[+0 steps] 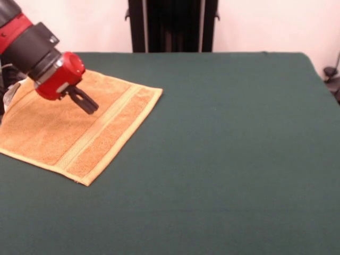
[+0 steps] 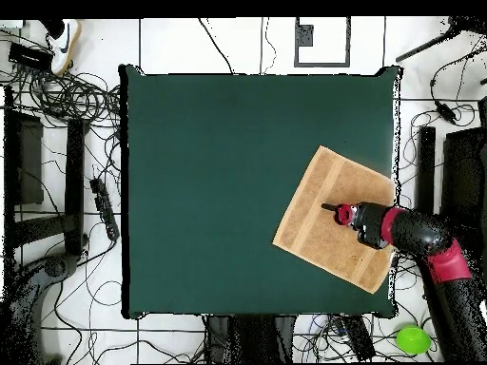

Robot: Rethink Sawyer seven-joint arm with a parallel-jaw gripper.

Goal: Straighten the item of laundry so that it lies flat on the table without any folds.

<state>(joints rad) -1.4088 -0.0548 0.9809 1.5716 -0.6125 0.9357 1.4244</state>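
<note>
Right now the towel [image 1: 74, 127] lies spread on the table [image 1: 223, 159], off to the left in the front view and reaching past the picture's left edge. From overhead it sits near the table's right edge [image 2: 392, 143], turned at an angle, its upper right corner at or just over that edge. It looks flat — no fold shows in either view. One woven stripe band [image 1: 103, 130] runs along its right side in the front view, parallel to that edge.

Over the towel hangs the gripper [image 1: 89, 104], on a red wrist at the end of the black and red arm [image 1: 29, 45], which enters from the upper left in the front view. Its dark fingers point down and to the right, and they read as one narrow dark piece, so the jaws seem together with nothing between them. Whether the tip touches the cloth I cannot tell. From overhead the gripper [image 2: 329, 207] sits over the towel's middle, pointing toward the table's centre.

Beyond the table's far edge stands the dark pedestal [image 1: 172, 25].
</note>
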